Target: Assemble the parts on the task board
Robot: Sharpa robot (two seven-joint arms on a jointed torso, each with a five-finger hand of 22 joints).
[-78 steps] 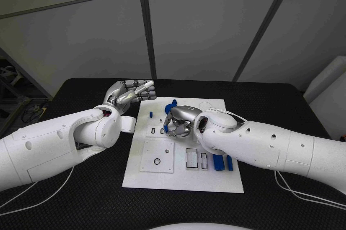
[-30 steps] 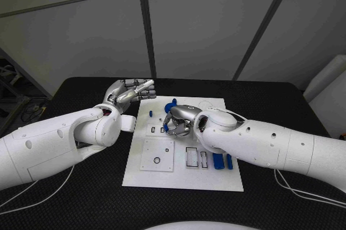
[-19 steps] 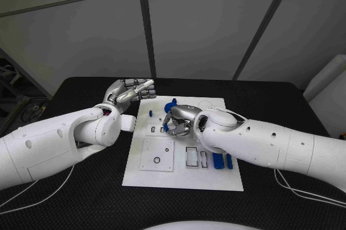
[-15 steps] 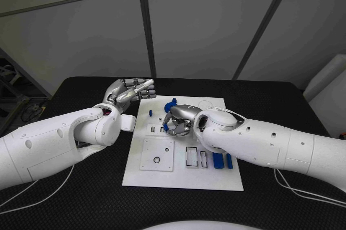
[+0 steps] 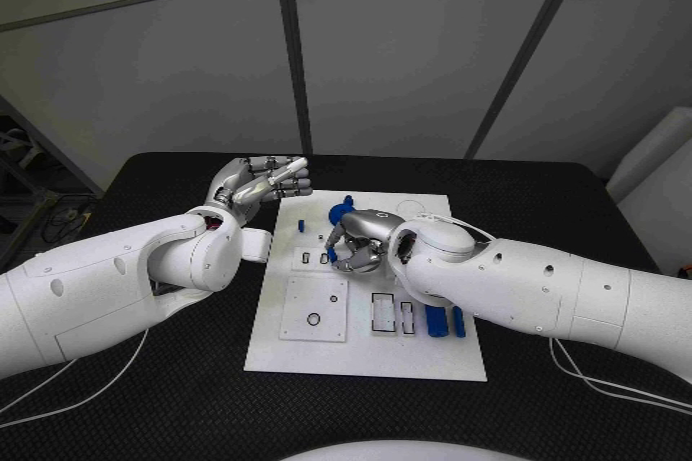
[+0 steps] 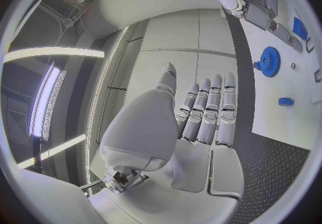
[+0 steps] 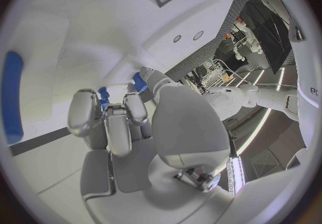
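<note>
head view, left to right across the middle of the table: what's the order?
left hand → small blue peg → right hand, over the task board → two blue parts lying side by side

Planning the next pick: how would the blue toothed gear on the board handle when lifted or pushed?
The blue toothed gear wheel looks like rigid plastic, so probably stiff and light. Lying flat on the white task board, it would likely slide; on edge it might roll.

The right hand [image 5: 358, 249] hides most of its blue part [image 5: 333, 251]; grip unclear.
</note>
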